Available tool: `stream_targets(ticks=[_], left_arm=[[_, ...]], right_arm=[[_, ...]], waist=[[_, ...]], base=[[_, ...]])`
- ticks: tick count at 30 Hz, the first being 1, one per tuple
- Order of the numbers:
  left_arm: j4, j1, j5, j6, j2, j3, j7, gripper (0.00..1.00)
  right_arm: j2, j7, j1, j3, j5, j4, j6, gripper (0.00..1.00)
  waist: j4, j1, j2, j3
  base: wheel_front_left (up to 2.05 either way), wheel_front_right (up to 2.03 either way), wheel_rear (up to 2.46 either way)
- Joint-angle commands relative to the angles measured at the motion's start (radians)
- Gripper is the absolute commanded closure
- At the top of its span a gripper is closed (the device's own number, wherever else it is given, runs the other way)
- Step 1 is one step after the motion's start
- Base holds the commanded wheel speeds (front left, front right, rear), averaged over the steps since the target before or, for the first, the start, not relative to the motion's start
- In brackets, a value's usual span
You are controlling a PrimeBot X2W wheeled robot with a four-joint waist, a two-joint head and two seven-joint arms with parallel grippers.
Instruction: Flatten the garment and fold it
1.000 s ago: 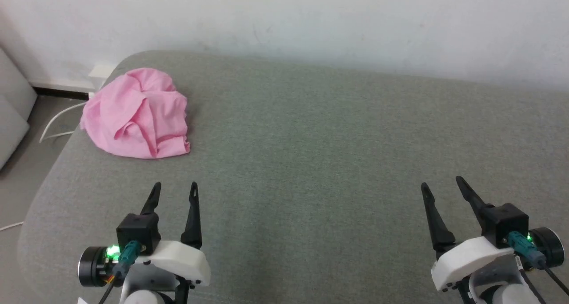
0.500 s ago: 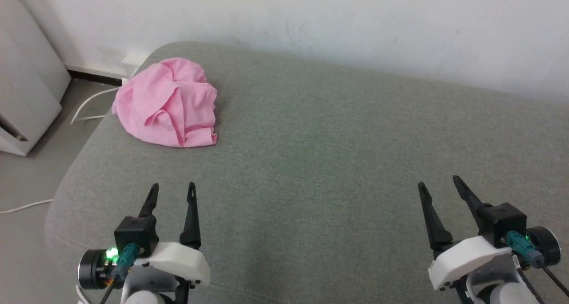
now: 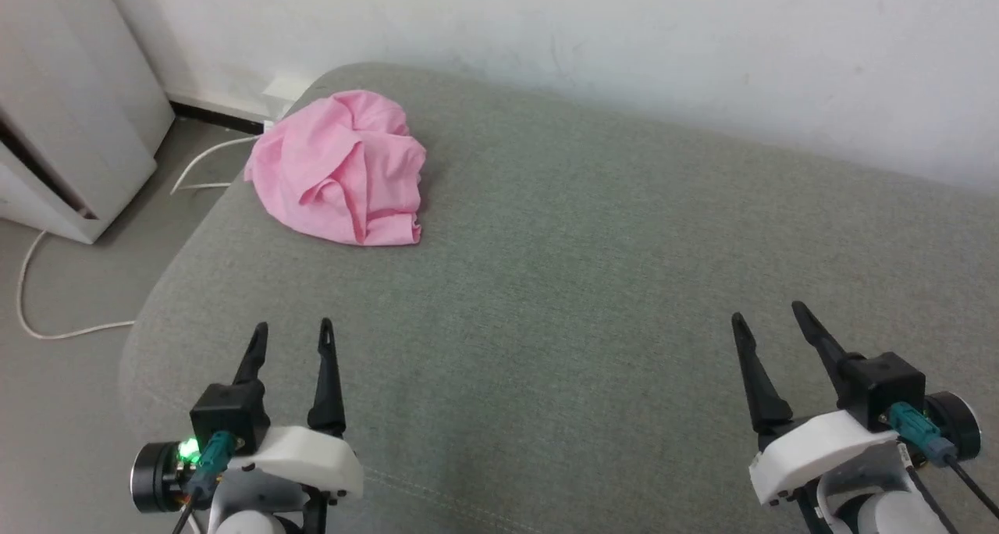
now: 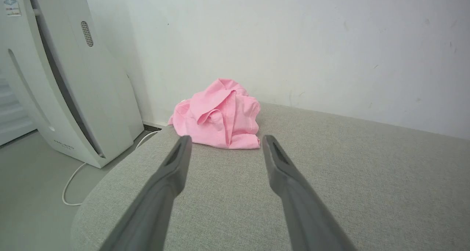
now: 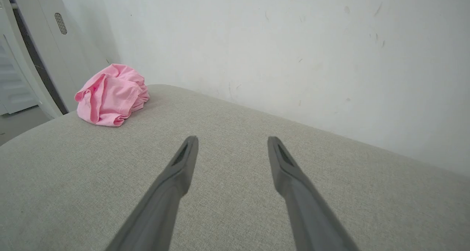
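Nearest the robot, the left tool point(image 3: 293, 325) and the right tool point(image 3: 767, 312) are held low over the near part of a grey cushion point(image 3: 585, 245), well apart from each other, fingers pointed away toward the wall. Both are spread wide, and nothing is gripped by either. In the left wrist view the left tool point(image 4: 226, 137) is aimed straight at the garment point(image 4: 216, 115), with bare cushion seen between its fingers. In the right wrist view the right tool point(image 5: 232, 137) is aimed at bare cushion, with the garment point(image 5: 110, 95) far off to its left. A green light point(image 3: 186, 450) is lit on the left wrist.

Farther on, the garment point(image 3: 343, 171) is found at the cushion's far left corner, near the rounded edge. It is bunched into a crumpled pink mound, so no long axis can be made out, and it cannot be told which end is the waist. A folded hem is turned toward the robot along the mound's near side.

To the left, off the cushion, a white cable point(image 3: 47, 332) is trailed across the floor point(image 3: 55, 378) beside a white appliance point(image 4: 73, 97). Faint grey lettering is printed near its base point(image 4: 63, 145) and a small sticker point(image 4: 10, 3) is fixed near its top; both are too small to be read. Behind everything, a scuffed white wall point(image 3: 546, 19) is seen.
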Motion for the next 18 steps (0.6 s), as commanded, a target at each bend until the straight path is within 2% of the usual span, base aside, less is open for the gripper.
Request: stream_targets(ticks=[1,18], left_arm=[[0.005,-0.012,-0.008,0.007,0.005,-0.002,-0.01,0.0],[0.031,-0.016,-0.034,0.034,0.015,-0.013,-0.046,0.0]], right_arm=[[0.002,-0.008,-0.014,0.001,0.007,0.004,-0.001,0.0],[0.002,-0.033,-0.025,0.015,0.022,0.016,-0.001,0.0]], waist=[[0.013,-0.0001,-0.0001,0.002],[0.104,-0.0001,-0.0001,0.002]], base=[[0.0,0.0,0.0],[0.0,0.0,0.0]])
